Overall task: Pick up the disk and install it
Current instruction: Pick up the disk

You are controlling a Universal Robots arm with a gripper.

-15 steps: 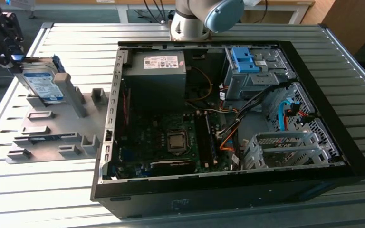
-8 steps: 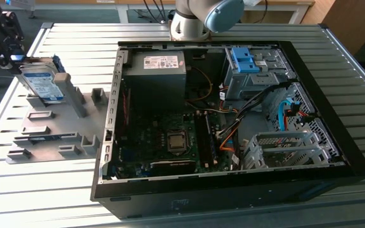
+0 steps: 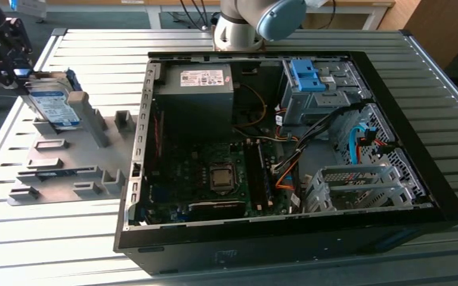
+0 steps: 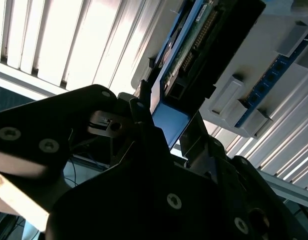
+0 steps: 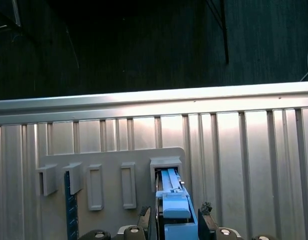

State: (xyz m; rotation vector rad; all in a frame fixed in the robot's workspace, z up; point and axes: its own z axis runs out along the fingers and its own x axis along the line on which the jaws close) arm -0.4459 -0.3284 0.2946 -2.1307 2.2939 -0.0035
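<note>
The disk (image 3: 54,106), silver with a white-and-blue label and a blue frame, stands on edge in a slot of the grey holder plate (image 3: 70,173) at the exterior view's left. My gripper (image 3: 21,70) is at the disk's upper end. In both wrist views the black fingers stand part open on either side of the blue frame (image 5: 176,212) (image 4: 168,122), so the gripper (image 5: 176,222) (image 4: 166,127) is not yet shut on the disk. The disk's lower end still sits in the holder's slot (image 5: 166,165).
An open black computer case (image 3: 420,179) lies on the slatted metal table (image 3: 54,250), to the exterior view's right of the holder. Inside are a grey power-supply box (image 3: 201,89), a blue latch (image 3: 305,74), cables and a light drive cage (image 3: 356,185). The holder has several other slots (image 5: 94,185).
</note>
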